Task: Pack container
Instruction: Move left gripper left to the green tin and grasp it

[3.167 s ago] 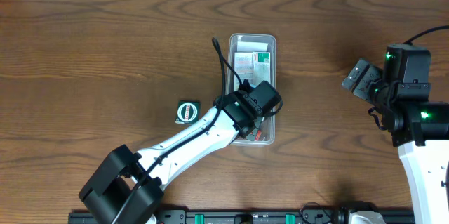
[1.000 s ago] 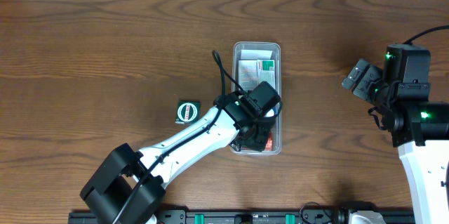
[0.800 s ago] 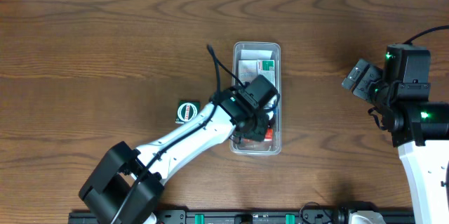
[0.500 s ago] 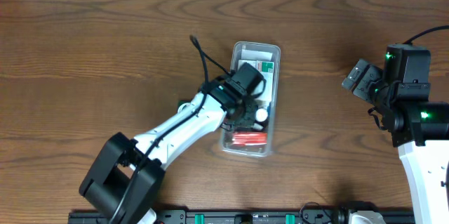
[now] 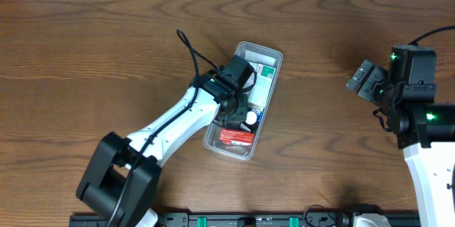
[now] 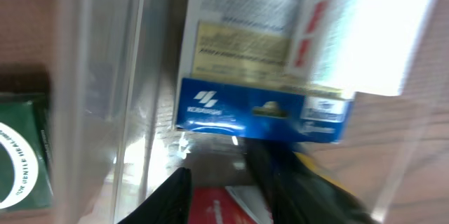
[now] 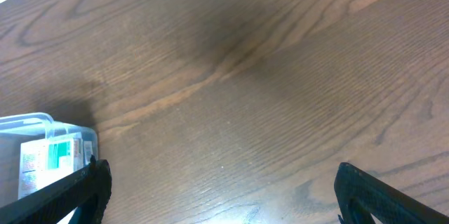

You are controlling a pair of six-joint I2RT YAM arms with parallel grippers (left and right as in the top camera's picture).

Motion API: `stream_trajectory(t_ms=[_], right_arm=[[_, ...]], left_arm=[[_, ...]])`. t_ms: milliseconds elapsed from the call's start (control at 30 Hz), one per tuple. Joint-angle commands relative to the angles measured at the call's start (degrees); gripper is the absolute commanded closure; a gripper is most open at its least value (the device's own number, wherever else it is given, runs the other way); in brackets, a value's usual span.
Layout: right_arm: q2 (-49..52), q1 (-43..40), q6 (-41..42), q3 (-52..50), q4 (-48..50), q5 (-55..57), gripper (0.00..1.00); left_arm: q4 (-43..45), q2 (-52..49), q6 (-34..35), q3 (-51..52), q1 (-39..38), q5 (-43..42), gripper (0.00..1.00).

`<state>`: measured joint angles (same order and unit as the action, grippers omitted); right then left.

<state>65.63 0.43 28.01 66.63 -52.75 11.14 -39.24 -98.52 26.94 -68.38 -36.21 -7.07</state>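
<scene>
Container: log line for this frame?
container: askew on table, holds small boxes | left gripper: inside container, grip unclear | right gripper: open, over table, away from container

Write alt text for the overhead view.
The left arm reaches from the bottom left into a clear container lying askew on a wooden table, its tip among small boxes including a red box. The right arm sits at the right edge, apart from it.

Bare table (image 5: 320, 134) lies open between container (image 5: 274, 53) and right tool (image 5: 357, 83); left arm (image 5: 178, 117) covers the container's middle.
</scene>
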Motion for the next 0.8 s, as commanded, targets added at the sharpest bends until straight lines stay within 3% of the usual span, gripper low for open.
stream_trajectory(t_ms=[0, 167, 333, 467, 633, 767], right_arm=[[0.0, -0.5, -0.2, 0.1, 0.0, 0.2, 0.01], [0.0, -0.5, -0.2, 0.1, 0.0, 0.2, 0.01], [0.0, -0.5, -0.2, 0.1, 0.0, 0.2, 0.01], [0.0, -0.5, -0.2, 0.1, 0.0, 0.2, 0.01], [0.0, -0.5, -0.2, 0.1, 0.0, 0.2, 0.01], [0.0, -0.5, -0.2, 0.1, 0.0, 0.2, 0.01]], left_arm=[[-1.1, 4.3, -0.9, -3.6, 0.1, 0.6, 0.62], [-3.1, 9.0, -1.0, -3.9, 0.1, 0.5, 0.61], [-9.0, 12.7, -1.2, -3.9, 1.0, 10.5, 0.52], [-11.9, 12.0, -4.7, -3.5, 4.1, 14.7, 0.52], [-11.9, 8.2, -5.3, -2.7, 8.5, 14.6, 0.7], [-11.7, 5.2, -5.3, -2.7, 8.7, 10.2, 0.73]])
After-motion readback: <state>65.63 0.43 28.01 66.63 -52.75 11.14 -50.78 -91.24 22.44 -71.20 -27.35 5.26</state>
